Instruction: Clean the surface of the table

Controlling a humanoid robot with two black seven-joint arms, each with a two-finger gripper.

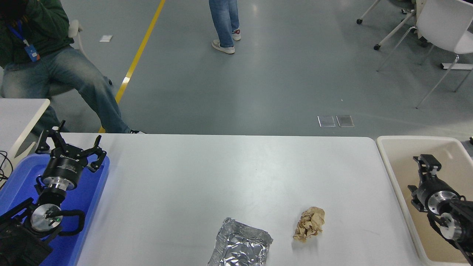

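The table surface (207,173) is a wide, light grey-white top. On it, near the front edge, lie a crumpled brown paper ball (309,223) and, to its left, a crumpled aluminium foil tray (242,244). My right gripper (426,162) hangs over the beige bin at the right, well apart from the paper ball, and nothing shows in it. My left gripper (70,145) is parked open over the blue tray at the lower left, holding nothing.
A beige bin (388,166) stands against the table's right end. A blue plastic tray (92,199) sits at the left edge, with a smaller white table (18,111) behind it. One person sits at the far left; another walks on the floor beyond.
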